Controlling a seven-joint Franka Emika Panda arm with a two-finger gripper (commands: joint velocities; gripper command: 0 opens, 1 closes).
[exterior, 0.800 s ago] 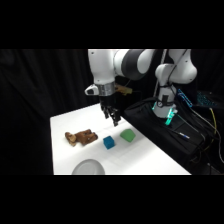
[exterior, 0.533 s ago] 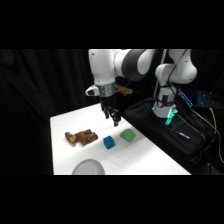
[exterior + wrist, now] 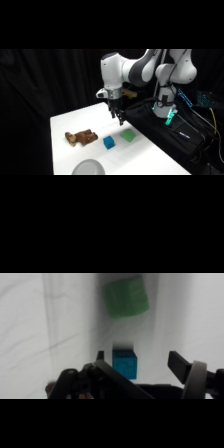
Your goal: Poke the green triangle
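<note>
The green triangle (image 3: 127, 134) lies flat on the white table (image 3: 75, 120), right of the blue cube (image 3: 108, 142). My gripper (image 3: 119, 118) hangs above the table, a little behind and left of the green triangle, not touching it. In the wrist view the green triangle (image 3: 125, 297) sits near the top and the blue cube (image 3: 124, 363) lies low, between my fingers (image 3: 178, 364). The gripper (image 3: 139, 360) is open and holds nothing.
A brown plush toy (image 3: 81, 137) lies left of the blue cube. A pale round bowl (image 3: 88, 167) sits at the table's front edge. A black case (image 3: 175, 132) with cables runs along the table's right side.
The gripper has come down and shifted right and back, closer to the green triangle. The blocks and the plush toy have not moved.
</note>
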